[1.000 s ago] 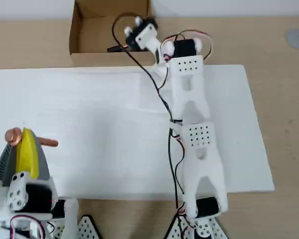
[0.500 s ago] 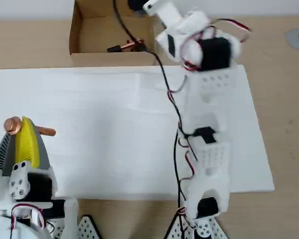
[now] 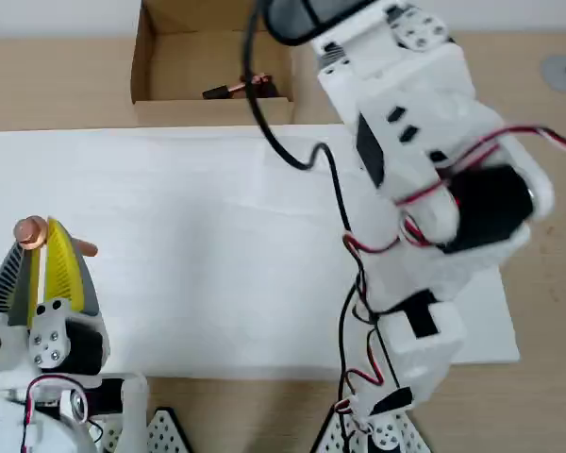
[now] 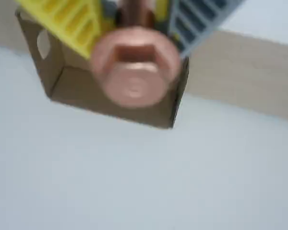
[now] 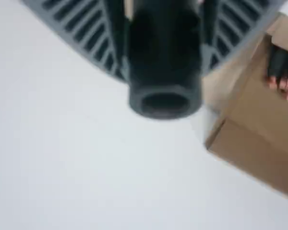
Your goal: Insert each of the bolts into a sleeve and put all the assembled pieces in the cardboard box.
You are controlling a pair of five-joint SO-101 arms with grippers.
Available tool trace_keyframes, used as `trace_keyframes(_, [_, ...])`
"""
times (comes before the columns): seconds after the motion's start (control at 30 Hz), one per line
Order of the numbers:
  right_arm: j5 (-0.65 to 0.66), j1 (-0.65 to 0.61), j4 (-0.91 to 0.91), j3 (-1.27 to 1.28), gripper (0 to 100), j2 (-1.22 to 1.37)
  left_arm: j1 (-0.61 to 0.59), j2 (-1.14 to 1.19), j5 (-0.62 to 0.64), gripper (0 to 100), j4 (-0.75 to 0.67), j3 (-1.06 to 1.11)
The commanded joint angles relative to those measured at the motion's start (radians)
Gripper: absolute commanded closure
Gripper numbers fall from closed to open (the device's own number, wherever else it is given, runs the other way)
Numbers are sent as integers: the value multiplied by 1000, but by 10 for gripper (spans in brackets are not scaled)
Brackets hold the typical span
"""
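left pincer [image 3: 38, 247]: closed on a copper bolt [image 3: 28, 231], near-left corner of the white mat [image 3: 198, 236]. the head sits up between the fingers and the shank pokes out to the right.

right pincer [image 5: 165, 72]: clamped on a black sleeve [image 5: 165, 100], held high over the mat, close to the cardboard box [image 3: 141, 66] at the far edge. more than one assembled piece [image 3: 234, 90] lies in the box already.

step in hand, as i judge it: mate this bolt with this sleeve. they are well apart now.
- bring both to the middle of the mat, clear of the box wall.
- turn the sleeve's open mouth toward the shank tip and line the two axes up before closing the gap.
- push slow and straight. my grip on the bolt is up by the head, so a skewed push could tilt it.
- keep both pincers tight until it seats.

views compared:
- high view gives the shank's direction; the left wrist view has the bolt head [image 4: 134, 67] face-on, hiding the shank, with the box [image 4: 110, 98] behind it.
- right wrist view gives the sleeve's bore and the grip on it; from above, my raised right arm [image 3: 434, 170] blocks that area.
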Motion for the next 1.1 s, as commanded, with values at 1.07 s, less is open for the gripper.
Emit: trace_keyframes(1.07, [-499,-499,-698,2187,988,-1116,-12,1,-12,995,-207,107])
